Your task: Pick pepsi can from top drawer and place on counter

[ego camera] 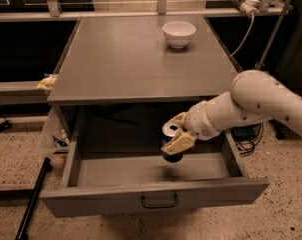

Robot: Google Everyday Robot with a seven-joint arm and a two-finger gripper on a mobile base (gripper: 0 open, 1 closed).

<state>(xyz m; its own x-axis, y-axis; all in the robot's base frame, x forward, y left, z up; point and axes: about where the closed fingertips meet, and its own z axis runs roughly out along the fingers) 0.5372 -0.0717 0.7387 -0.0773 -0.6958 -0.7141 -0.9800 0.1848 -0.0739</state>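
pepsi can (171, 143) within gripper (175, 134) fingers

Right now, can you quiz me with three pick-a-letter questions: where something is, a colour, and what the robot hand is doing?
1. Where is the white bowl? A on the floor, B on the counter, C on a chair.
2. What colour is the counter? A red, B grey, C green.
3. The gripper, inside the open top drawer, is: A empty, B holding a spoon, C shut on the pepsi can.
Answers: B, it sits at the counter's far side; B, its top is plain grey; C, the can is clamped in it.
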